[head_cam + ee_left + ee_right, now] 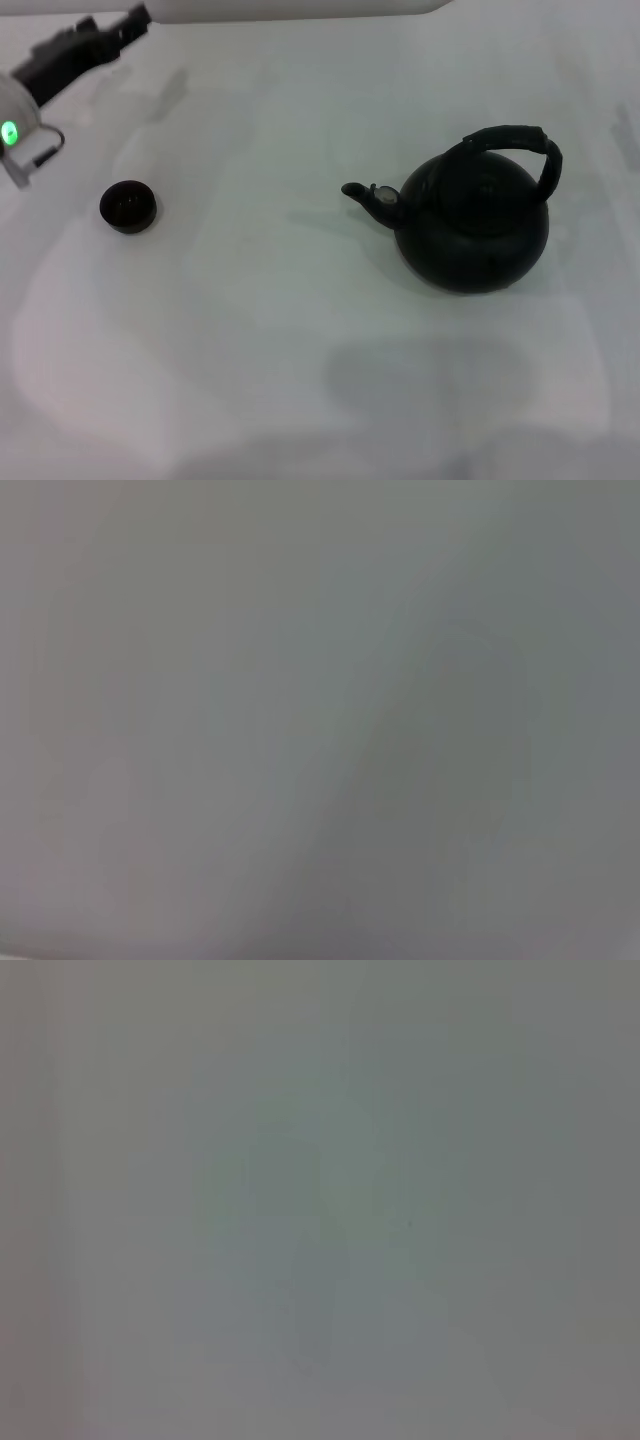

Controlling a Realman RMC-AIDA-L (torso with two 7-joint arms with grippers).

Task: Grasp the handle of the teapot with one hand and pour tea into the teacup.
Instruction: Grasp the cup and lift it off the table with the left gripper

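Note:
The teapot (475,225) stands upright on the white table at the right of the head view, its short spout (362,193) pointing left. The handle (512,140) arches over its top, with nothing touching it. The teacup (128,207) stands at the left, well apart from the teapot. My left gripper (128,22) is at the far left corner, beyond the teacup and raised off the table. My right gripper is out of view. Both wrist views show only plain pale surface.
The white table (280,330) spreads between and in front of the teapot and the teacup. A white edge (300,8) runs along the back. The left arm's body with a green light (10,132) sits at the left edge.

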